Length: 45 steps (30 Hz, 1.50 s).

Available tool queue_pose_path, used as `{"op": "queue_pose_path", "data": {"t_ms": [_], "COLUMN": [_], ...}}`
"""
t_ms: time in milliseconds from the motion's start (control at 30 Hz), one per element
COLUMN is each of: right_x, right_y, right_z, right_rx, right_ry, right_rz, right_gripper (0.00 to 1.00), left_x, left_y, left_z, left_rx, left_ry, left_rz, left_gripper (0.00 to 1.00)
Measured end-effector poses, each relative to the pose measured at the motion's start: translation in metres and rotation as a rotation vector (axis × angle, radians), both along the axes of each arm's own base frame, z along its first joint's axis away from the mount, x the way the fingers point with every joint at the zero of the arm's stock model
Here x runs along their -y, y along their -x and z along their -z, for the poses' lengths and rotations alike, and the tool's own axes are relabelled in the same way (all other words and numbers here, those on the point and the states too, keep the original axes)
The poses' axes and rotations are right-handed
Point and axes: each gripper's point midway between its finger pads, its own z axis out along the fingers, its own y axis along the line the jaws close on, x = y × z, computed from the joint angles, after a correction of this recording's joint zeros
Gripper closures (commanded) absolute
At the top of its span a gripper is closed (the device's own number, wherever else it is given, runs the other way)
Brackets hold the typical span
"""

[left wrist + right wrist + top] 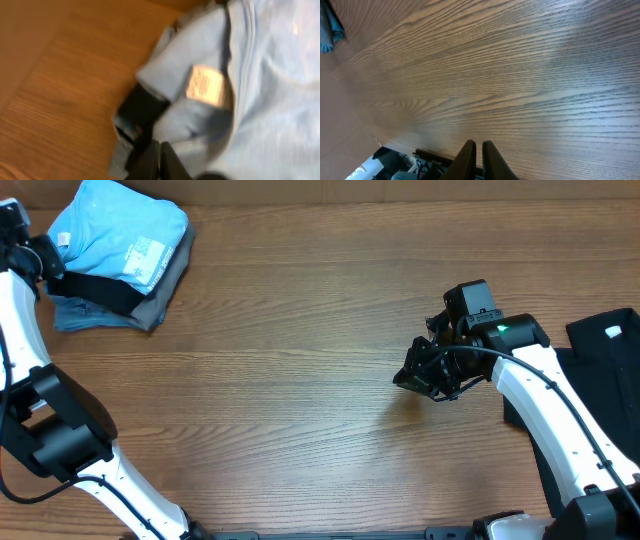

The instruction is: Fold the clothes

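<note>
A folded light blue T-shirt (115, 225) with white lettering lies on top of a small pile of clothes at the table's far left corner. In the left wrist view the shirt (270, 100) fills the right side, with its label (205, 85) showing. My left gripper (130, 298) (160, 155) is shut and is raised at the left end of the pile; no cloth shows between its fingers. A black garment (600, 375) with a white label (613, 332) lies at the right edge. My right gripper (412, 377) (478, 150) is shut and empty over bare wood, left of the black garment.
Grey and darker blue folded garments (150, 305) lie under the blue shirt. The wooden table (300, 380) spans the view. The right wrist view shows the table's front edge and gear below it (395, 162).
</note>
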Motion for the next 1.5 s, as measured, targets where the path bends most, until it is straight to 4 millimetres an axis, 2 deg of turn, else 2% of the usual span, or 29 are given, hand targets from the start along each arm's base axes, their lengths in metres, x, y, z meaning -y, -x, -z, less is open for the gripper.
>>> {"op": "queue_pose_path", "data": {"t_ms": [67, 133, 200, 333, 433, 567, 733, 767, 933, 1067, 1133, 1200, 1300, 1333, 1500], "right_x": [0.0, 0.0, 0.0, 0.0, -0.001, -0.001, 0.0, 0.0, -0.001, -0.001, -0.001, -0.001, -0.001, -0.001, -0.001], "right_y": [0.0, -0.001, -0.001, -0.002, -0.002, -0.002, -0.002, -0.002, -0.002, -0.004, -0.005, -0.005, -0.005, -0.005, -0.005], "right_z": [0.0, 0.0, 0.0, 0.0, 0.0, 0.0, 0.0, 0.0, 0.0, -0.001, -0.001, -0.001, -0.001, -0.001, -0.001], "right_rx": [0.001, 0.004, 0.007, 0.01, 0.011, 0.011, 0.009, 0.009, 0.009, 0.017, 0.022, 0.023, 0.022, 0.022, 0.022], "right_ry": [0.0, -0.001, -0.001, -0.002, -0.002, -0.002, -0.002, -0.002, -0.003, -0.004, -0.006, -0.006, -0.006, -0.005, -0.006], "right_rz": [0.0, 0.0, 0.0, 0.0, 0.0, 0.0, 0.003, 0.003, 0.003, 0.003, 0.002, 0.003, 0.003, 0.003, 0.003], "right_gripper": [0.91, 0.91, 0.91, 0.91, 0.91, 0.91, 0.91, 0.91, 0.91, 0.91, 0.91, 0.9, 0.9, 0.9, 0.91], "left_x": [0.007, 0.014, 0.017, 0.011, 0.002, -0.004, -0.005, -0.005, -0.01, -0.017, -0.021, -0.027, -0.036, -0.04, -0.051], "left_y": [0.009, 0.017, 0.023, 0.02, 0.01, 0.003, 0.001, 0.001, -0.004, -0.011, -0.015, -0.017, -0.016, -0.014, 0.008], "left_z": [0.009, 0.016, 0.02, 0.018, 0.016, 0.031, 0.061, 0.064, 0.057, 0.037, 0.024, 0.012, 0.001, 0.001, 0.009], "left_rx": [-0.046, -0.088, -0.116, -0.104, -0.071, -0.077, -0.123, -0.126, -0.108, -0.075, -0.052, -0.038, -0.034, -0.039, -0.113], "left_ry": [0.042, 0.074, 0.089, 0.059, 0.013, -0.003, 0.014, 0.013, -0.02, -0.058, -0.082, -0.115, -0.155, -0.164, -0.165], "left_rz": [0.007, 0.014, 0.013, 0.001, 0.001, 0.012, 0.026, 0.03, 0.039, 0.036, 0.032, 0.018, -0.022, -0.043, -0.162], "left_gripper": [0.52, 0.51, 0.56, 0.62, 0.68, 0.69, 0.96, 0.96, 0.96, 0.96, 0.83, 0.81, 0.51, 0.46, 0.41]}}
